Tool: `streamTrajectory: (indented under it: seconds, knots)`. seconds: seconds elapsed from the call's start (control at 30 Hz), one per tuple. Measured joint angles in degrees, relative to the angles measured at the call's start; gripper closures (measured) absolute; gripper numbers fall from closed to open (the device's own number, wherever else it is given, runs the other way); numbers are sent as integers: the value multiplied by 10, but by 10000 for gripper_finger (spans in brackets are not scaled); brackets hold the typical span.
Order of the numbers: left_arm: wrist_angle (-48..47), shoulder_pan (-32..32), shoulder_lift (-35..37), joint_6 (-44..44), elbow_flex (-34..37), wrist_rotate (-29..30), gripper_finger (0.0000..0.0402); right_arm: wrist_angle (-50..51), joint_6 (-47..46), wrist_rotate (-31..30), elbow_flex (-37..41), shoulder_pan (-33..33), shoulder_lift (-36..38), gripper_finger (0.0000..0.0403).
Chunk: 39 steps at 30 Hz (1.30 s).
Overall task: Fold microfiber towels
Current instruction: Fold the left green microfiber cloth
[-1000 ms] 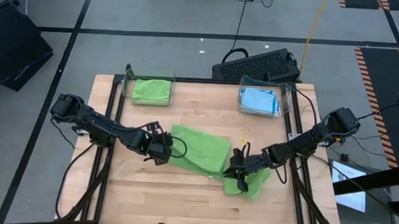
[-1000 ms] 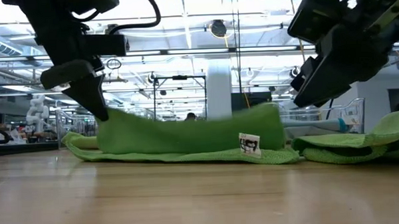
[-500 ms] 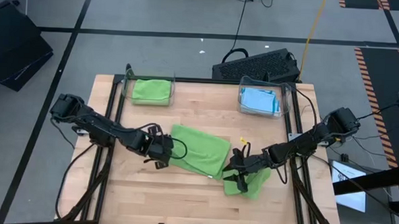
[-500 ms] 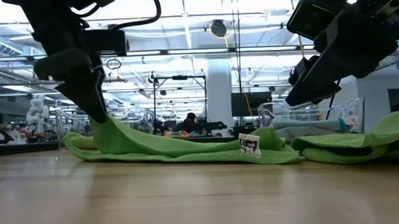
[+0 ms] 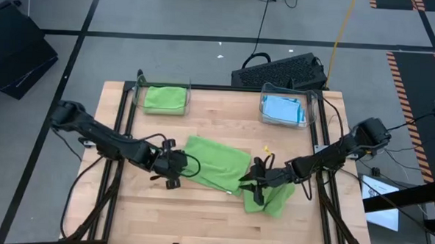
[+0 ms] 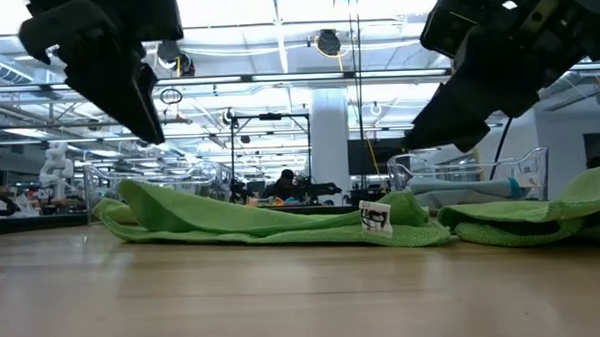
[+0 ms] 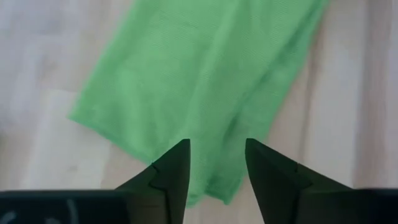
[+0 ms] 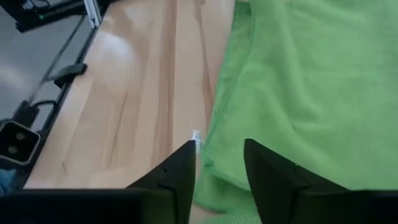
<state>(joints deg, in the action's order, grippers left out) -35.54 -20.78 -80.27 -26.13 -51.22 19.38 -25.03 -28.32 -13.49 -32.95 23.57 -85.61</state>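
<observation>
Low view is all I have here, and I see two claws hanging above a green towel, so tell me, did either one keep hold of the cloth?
Observer: No. In the left wrist view the left claw is open and empty, above the green towel.
Operator: And the right one?
Observer: The right claw is open too, over the towel's edge near its white tag.
Operator: Any other towels around?
Observer: Yes: a folded green one in the left bin and blue ones in the right bin, at the table's far edge.
</observation>
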Motion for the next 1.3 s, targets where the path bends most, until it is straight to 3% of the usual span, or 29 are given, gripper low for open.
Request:
streamTrajectory:
  seconds: [0.17,0.47,0.57,0.77,1.0,1.3]
  knots:
    - [11,1,6,1,1,77,263,-55,-10,2,0,0,-45,320]
    - [145,16,6,9,65,85,275,-184,-15,31,-10,-3,-144,386]
    - [153,15,6,-9,85,81,275,-172,-21,35,-22,-11,-167,391]
    - [150,13,6,-47,111,58,275,-128,-36,121,-46,-18,-201,392]
    - [145,-11,6,-21,116,73,272,-88,-38,136,-49,-18,-201,392]
    - [95,-70,6,-46,116,94,216,-85,-20,154,-48,-18,-189,392]
